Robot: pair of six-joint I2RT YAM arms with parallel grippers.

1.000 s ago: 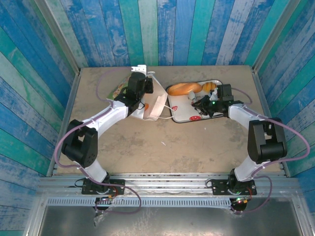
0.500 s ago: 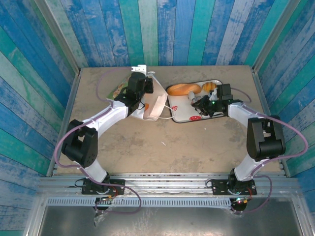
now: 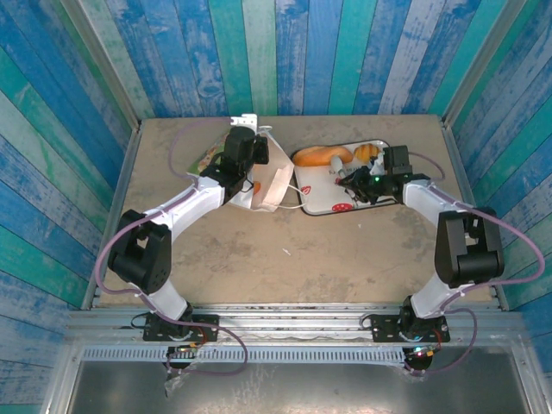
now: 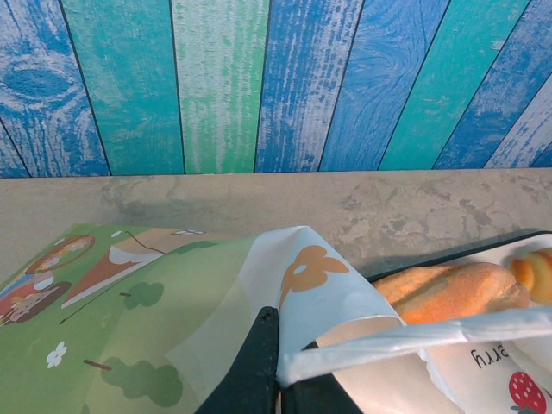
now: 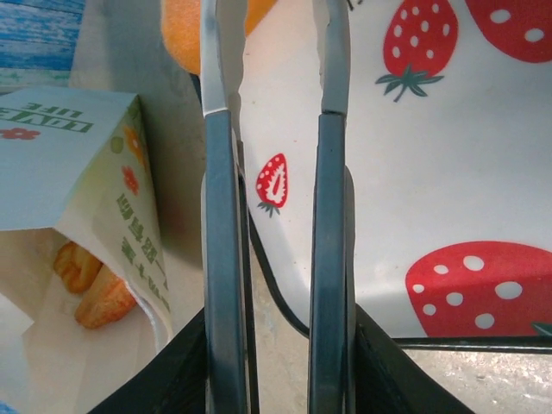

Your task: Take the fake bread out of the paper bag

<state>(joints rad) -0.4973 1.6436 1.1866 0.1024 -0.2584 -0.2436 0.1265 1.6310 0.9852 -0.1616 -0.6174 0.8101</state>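
We find left gripper (image 4: pixel 276 349) pinched shut on bag (image 4: pixel 321 285) rim, far left-centre, right gripper (image 5: pixel 278 379) gripping tongs (image 5: pixel 222 216), arms slightly apart, over tray's (image 5: pixel 431 164) middle, bread (image 5: pixel 90 285) inside bag, a loaf (image 4: pixel 448 291) on tray just right of bag.

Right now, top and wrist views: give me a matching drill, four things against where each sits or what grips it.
Things:
A. long loaf
B. small pastries
C. tongs
D. paper bag

States:
1. gripped by the right gripper
2. lying on the strawberry tray
3. rim pinched by the left gripper
4. inside the paper bag

Pairs: A-2, B-4, C-1, D-3
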